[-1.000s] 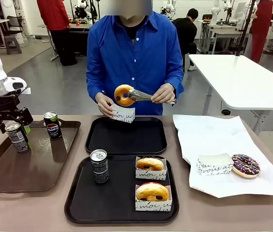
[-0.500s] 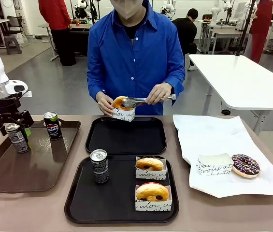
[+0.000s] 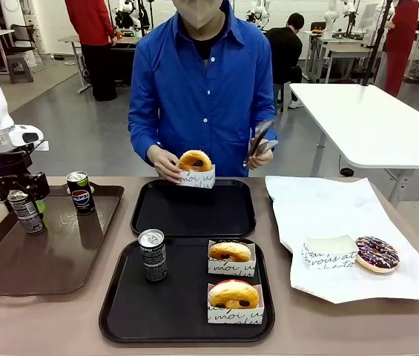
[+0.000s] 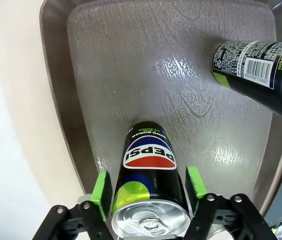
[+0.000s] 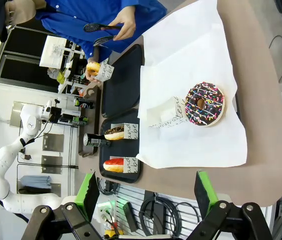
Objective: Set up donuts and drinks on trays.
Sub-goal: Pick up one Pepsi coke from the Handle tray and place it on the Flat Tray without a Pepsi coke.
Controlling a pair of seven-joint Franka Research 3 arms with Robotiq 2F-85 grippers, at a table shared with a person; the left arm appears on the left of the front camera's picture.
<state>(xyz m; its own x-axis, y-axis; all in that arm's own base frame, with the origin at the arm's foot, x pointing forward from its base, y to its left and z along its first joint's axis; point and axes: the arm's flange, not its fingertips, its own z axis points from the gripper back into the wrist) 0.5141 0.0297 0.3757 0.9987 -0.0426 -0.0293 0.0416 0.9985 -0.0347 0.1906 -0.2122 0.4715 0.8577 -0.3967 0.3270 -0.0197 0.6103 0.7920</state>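
The right gripper (image 5: pixel 144 192) stands wide open with nothing between its green pads; its wrist view looks along the tan table (image 5: pixel 260 75) from the right end, and makes plain the coloured sprinkles on the chocolate donut (image 5: pixel 204 103) lying on the white paper (image 5: pixel 180 45); beside it lies an empty sleeve (image 5: pixel 161 111).

In the front view the near black tray (image 3: pixel 120 304) bears an upright can (image 3: pixel 152 254) at its left and, on its right half, a front donut (image 3: pixel 233 294) and a rear donut (image 3: pixel 230 251), each in a scripted sleeve; beyond it lies the far black tray (image 3: pixel 194 211), bare.

On the brown tray (image 3: pixel 38 259) at the left, the left gripper (image 3: pixel 22 199) is closing on a can (image 3: pixel 27 213); its wrist view shows what the front view cannot, a green pad on either side of a Pepsi label; a second can (image 3: pixel 81 193) stands just beside it on the same tray.

Past the far tray's edge, the person's hand (image 3: pixel 163 160) holds a sleeved donut (image 3: pixel 195 167); the other hand (image 3: pixel 259 154) holds tongs (image 3: pixel 259 137), raised and apart from it.

Behind are a grey floor, white tables and other people.

The second can is cut off by the frame in the left wrist view; the tongs are blurred; the sleeve script is only partly legible.
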